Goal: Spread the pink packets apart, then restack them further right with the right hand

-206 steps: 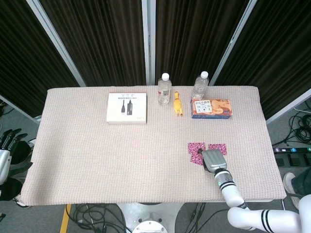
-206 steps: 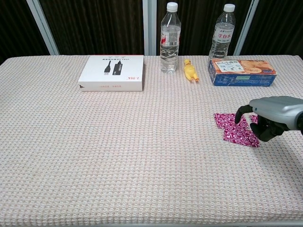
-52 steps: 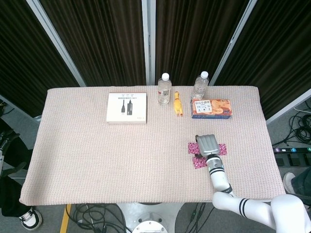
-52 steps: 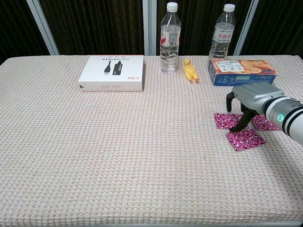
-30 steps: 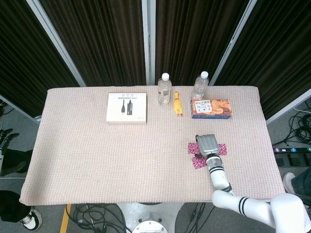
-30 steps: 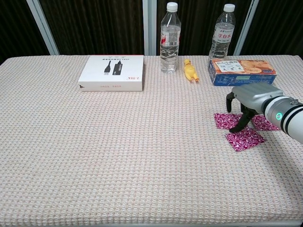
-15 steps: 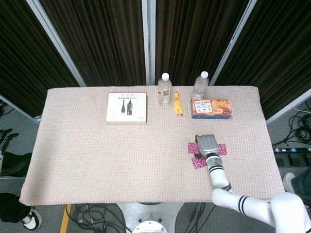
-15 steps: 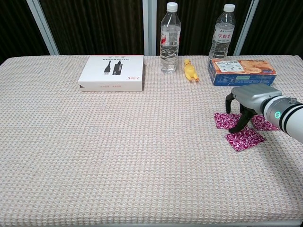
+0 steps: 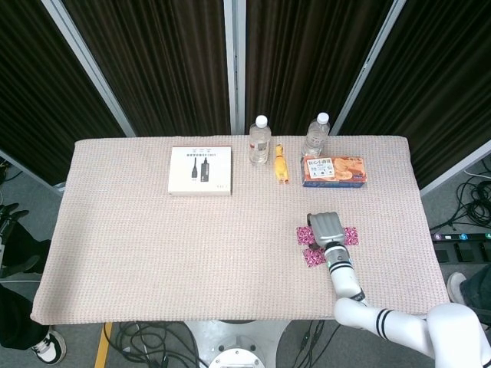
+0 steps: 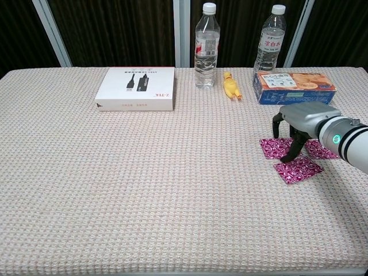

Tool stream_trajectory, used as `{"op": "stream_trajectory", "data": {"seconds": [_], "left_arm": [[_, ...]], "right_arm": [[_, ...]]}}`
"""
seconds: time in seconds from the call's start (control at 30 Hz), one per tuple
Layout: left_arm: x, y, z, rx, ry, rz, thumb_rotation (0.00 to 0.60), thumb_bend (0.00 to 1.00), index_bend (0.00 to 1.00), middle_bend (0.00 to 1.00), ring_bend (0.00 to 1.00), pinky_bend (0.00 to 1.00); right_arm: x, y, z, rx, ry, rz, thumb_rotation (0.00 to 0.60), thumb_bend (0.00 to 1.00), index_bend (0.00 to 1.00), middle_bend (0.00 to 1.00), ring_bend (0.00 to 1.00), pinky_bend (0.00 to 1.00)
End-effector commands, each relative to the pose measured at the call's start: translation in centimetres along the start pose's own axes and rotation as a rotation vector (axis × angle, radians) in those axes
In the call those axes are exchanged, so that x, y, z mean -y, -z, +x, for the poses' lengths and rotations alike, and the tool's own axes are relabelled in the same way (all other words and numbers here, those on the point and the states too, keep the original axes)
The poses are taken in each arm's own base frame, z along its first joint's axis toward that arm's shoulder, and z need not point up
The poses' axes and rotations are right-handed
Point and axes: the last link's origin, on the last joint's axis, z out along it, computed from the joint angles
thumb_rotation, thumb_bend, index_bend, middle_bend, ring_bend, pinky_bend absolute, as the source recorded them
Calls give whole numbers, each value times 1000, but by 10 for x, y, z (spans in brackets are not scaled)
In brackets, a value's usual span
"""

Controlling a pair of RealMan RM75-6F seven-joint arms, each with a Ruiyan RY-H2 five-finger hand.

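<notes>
Three pink patterned packets lie spread apart on the right part of the table. One lies to the left (image 10: 273, 148), one to the right (image 10: 321, 150), and one nearer the front (image 10: 297, 169). In the head view they show as the left packet (image 9: 304, 233), the right packet (image 9: 351, 235) and the front packet (image 9: 314, 257). My right hand (image 10: 299, 122) (image 9: 327, 227) hovers over the middle of them, palm down, fingers arched and apart. A dark fingertip (image 10: 286, 157) touches down between the left and front packets. It holds nothing. My left hand is beside the table, at the far left edge of the head view.
Along the back edge stand a white box (image 10: 137, 88), two water bottles (image 10: 206, 46) (image 10: 269, 43), a small yellow toy (image 10: 231, 85) and an orange biscuit box (image 10: 294, 87). The woven table cover (image 10: 144, 190) stretches bare to the left and front.
Since 6.9 s ago the hand has moved from the front right to above the packets, and the front packet has come apart from the others. Over the last second almost nothing moved.
</notes>
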Motion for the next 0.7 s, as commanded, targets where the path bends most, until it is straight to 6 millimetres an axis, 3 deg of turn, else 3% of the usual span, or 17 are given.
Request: {"op": "stream_trajectory", "data": {"seconds": [0.03,0.43,0.7], "left_arm": [[0,0,0,-1,0,-1,600,0,245,226,121,239],[-2,0,1,-1,0,-6,600,0,246,226,122,239],[-5,-1,0,1,2,-14,600,0,246,226,122,239]], "right_arm": [[-1,1,3,-10,-7,1,578,0,450,1000,1000,1000],[-6,7,14,-42,-23,-1,586,0,453,1000,1000,1000],[-36,23,23,-67,-3,-41,583,0,452,1000,1000,1000]]}}
